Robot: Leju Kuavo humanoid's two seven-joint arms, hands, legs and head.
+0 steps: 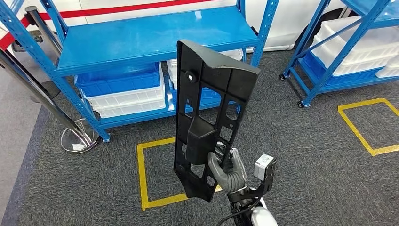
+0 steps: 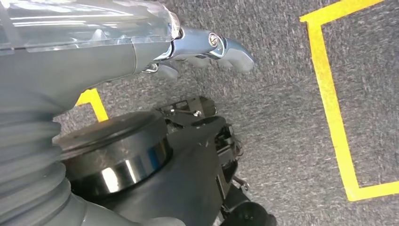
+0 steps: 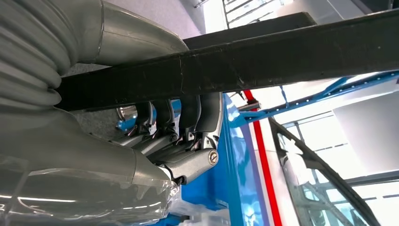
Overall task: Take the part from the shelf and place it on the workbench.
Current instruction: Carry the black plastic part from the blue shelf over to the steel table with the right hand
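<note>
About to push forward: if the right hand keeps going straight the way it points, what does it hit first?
Probably the blue shelf; the black part the right hand holds would likely touch it first, though depth is unclear.
</note>
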